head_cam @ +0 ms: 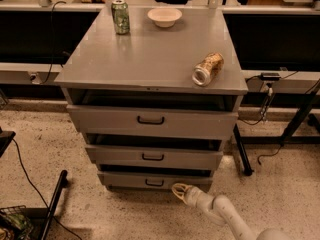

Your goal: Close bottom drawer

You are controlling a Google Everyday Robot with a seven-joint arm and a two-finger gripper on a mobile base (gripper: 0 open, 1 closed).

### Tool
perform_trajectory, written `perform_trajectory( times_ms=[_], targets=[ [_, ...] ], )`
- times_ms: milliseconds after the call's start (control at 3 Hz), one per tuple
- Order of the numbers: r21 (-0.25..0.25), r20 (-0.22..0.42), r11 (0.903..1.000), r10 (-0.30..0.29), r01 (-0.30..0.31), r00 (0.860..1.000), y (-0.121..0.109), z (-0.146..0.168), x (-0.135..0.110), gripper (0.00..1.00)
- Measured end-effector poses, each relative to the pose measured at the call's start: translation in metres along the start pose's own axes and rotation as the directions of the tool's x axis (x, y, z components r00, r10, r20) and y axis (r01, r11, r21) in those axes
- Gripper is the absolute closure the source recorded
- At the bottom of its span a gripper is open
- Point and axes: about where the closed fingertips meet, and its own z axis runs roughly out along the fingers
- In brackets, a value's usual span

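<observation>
The bottom drawer (125, 180) is the lowest of three grey drawers in a grey cabinet (145, 59). Its slim front has a small dark handle (154, 182) and sits only slightly out, set back from the middle drawer (115, 155) above. My gripper (178, 190) is at the end of a white arm coming in from the lower right. It is low by the floor, against the drawer front's lower edge, just right of the handle. The top drawer (100, 119) and middle drawer both stand a little open.
On the cabinet top are a green can (120, 16), a white bowl (164, 17) and a tan can lying on its side (207, 69). A black pole (53, 204) and cable lie on the speckled floor at left. Black table legs (241, 151) stand at right.
</observation>
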Motion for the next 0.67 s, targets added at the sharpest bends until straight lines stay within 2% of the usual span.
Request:
perform_trajectory(
  times_ms=[333,667],
  targets=[
    [-0.060,0.023,0.9979,0.027,-0.025,0.999,0.034,-0.020,-0.005,1.00],
    [-0.097,0.094,0.9907,0.104,-0.095,0.990,0.078,-0.057,-0.017,1.00]
  ],
)
